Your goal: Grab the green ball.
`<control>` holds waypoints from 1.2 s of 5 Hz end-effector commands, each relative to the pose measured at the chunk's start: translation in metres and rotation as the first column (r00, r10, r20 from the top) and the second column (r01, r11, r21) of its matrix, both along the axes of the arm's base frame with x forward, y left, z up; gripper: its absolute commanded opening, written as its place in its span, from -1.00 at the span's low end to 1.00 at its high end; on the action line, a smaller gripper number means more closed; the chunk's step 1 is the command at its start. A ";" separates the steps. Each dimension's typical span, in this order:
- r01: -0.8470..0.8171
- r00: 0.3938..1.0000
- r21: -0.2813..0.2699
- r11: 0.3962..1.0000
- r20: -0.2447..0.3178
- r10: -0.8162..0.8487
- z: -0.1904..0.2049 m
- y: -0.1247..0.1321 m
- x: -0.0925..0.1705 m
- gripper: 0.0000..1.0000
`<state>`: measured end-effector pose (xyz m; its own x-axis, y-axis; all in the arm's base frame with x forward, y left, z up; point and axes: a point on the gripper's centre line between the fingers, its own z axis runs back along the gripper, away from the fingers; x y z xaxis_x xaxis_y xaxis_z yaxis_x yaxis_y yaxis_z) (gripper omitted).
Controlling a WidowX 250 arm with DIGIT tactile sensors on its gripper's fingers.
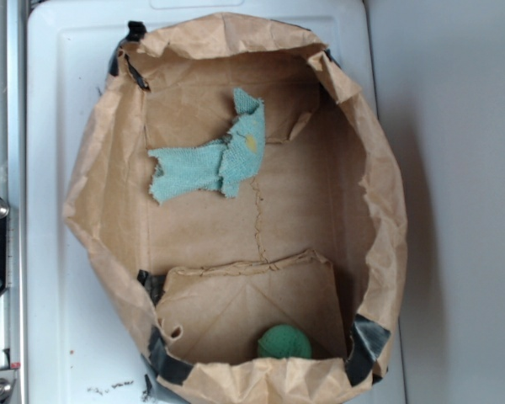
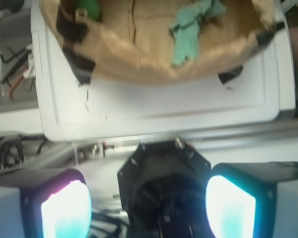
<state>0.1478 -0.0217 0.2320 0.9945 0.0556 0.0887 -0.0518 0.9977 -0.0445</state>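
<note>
Green ball [image 1: 284, 342] sits low in the brown paper bag [image 1: 379, 194], tucked against its near wall, well apart from the teal cloth [image 1: 215, 160]; looks light, soft, fuzzy, so grippy; pinch across its middle from above; gripper [image 2: 149, 203] spread wide, empty, outside the bag.

In the exterior view the green ball [image 1: 284, 342] is partly hidden behind the crumpled near rim of the paper bag [image 1: 379, 210], whose lower edge the picture cuts off. In the wrist view the whole scene is blurred; the ball [image 2: 87, 8] and the teal cloth [image 2: 188, 27] are cut by the top edge. The pincer's [image 2: 148, 208] fingers [image 2: 64, 208] run off the bottom, tips seen glowing.
</note>
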 end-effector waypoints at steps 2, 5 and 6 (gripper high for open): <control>0.222 0.971 0.015 0.975 0.087 -0.223 -0.020 0.009 0.069 1.00; 0.410 0.875 0.124 0.904 0.227 -0.428 -0.038 0.031 0.097 1.00; 0.443 0.848 0.115 0.889 0.268 -0.458 -0.041 0.029 0.099 1.00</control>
